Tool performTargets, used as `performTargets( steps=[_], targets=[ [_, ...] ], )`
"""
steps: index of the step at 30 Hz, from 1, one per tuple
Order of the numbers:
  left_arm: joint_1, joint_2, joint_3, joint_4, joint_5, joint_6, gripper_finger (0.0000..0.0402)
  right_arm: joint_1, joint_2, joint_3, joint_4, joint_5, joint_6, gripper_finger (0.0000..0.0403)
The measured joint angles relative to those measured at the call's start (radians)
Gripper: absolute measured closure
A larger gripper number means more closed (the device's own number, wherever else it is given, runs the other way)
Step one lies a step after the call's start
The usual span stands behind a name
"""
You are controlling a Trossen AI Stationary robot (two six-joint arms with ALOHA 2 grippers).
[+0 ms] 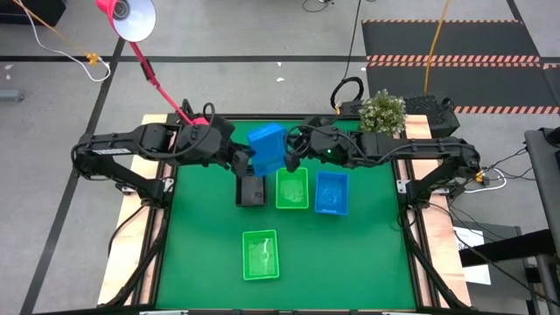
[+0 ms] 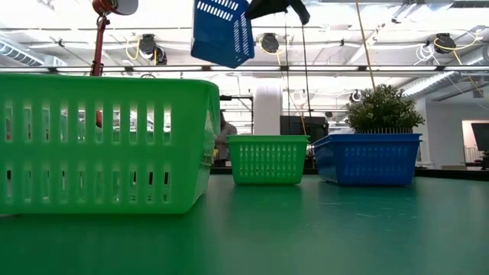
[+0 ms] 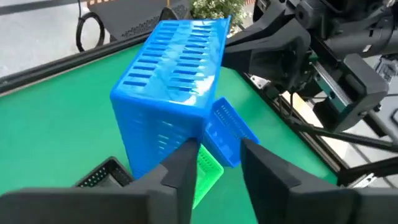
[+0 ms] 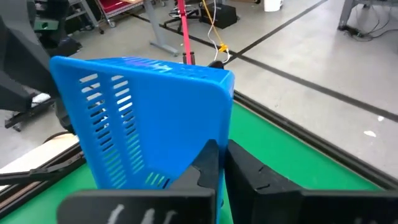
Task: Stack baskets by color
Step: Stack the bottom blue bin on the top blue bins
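Note:
A blue basket [image 1: 267, 147] hangs tilted in the air over the table's far middle, between my two grippers. My right gripper [image 4: 221, 154] is shut on it from the right. My left gripper [image 3: 219, 155] stands open at the basket's lower left corner. On the green table below rest a black basket [image 1: 251, 189], a green basket [image 1: 291, 188] and a second blue basket [image 1: 332, 192], side by side on their bottoms. Another green basket [image 1: 260, 255] sits nearer the front edge. My right gripper pinches the blue basket's edge [image 4: 219, 177] between its two fingers, coming nearly level from the table's right. The basket is lifted clear of the table and tipped on its side, a slotted wall [image 4: 109, 118] showing. My left gripper has one finger [image 3: 185, 165] beside the basket's lower corner; whether it touches I cannot tell.
A pink lamp arm [image 1: 157, 83] reaches over the table's far left corner. A potted plant [image 1: 383, 112] stands at the far right. Free green surface lies at the front left and front right of the table [image 1: 350, 262].

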Motion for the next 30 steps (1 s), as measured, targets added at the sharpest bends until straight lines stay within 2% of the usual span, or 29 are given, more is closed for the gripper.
performTargets(
  steps=[10, 14, 17, 21, 30],
  targets=[
    [-0.014, -0.022, 0.001, -0.008, -0.001, 0.074, 0.0114, -0.001, -0.006, 0.000, -0.103, -0.074, 0.109, 0.0401],
    [-0.015, -0.035, 0.001, -0.010, 0.000, 0.099, 0.0078, -0.008, -0.007, 0.000, -0.135, -0.149, 0.169, 0.0401],
    [-0.010, -0.052, 0.001, -0.020, -0.012, 0.104, 0.0078, -0.018, -0.025, 0.000, -0.179, -0.216, 0.225, 0.0401],
    [0.004, -0.074, 0.000, -0.035, -0.028, 0.106, 0.0100, -0.035, -0.059, 0.000, -0.249, -0.299, 0.297, 0.0402],
    [0.047, -0.103, 0.000, -0.076, -0.035, 0.141, 0.0146, -0.054, -0.162, 0.000, -0.379, -0.407, 0.404, 0.0402]
  ],
)
